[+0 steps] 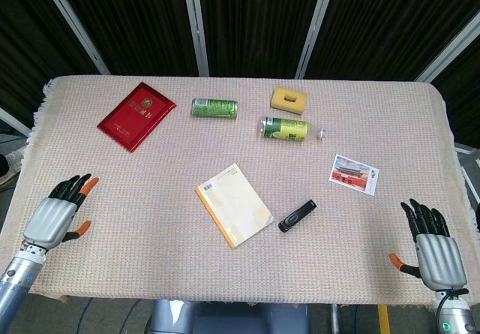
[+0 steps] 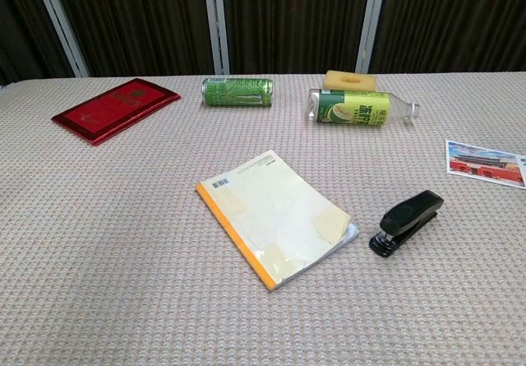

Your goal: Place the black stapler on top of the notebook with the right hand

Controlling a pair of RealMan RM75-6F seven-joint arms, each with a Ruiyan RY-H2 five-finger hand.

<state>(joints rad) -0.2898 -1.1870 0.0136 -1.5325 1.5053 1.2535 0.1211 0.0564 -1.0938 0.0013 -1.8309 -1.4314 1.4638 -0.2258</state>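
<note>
A black stapler (image 1: 298,215) (image 2: 406,222) lies on the woven tablecloth just right of a cream notebook (image 1: 234,204) (image 2: 275,215) with an orange spine, near the table's middle front. The two are apart by a small gap. My right hand (image 1: 432,250) hovers over the front right corner, fingers spread, holding nothing, well right of the stapler. At the front left edge my left hand (image 1: 58,214) hovers open too. Neither hand shows in the chest view.
A red booklet (image 1: 136,115) (image 2: 115,108) lies at the back left. A green can (image 1: 214,108) (image 2: 237,91), a green-labelled bottle (image 1: 289,129) (image 2: 357,107) and a yellow sponge (image 1: 289,99) (image 2: 350,81) lie at the back middle. A postcard (image 1: 353,173) (image 2: 485,162) lies right of the stapler.
</note>
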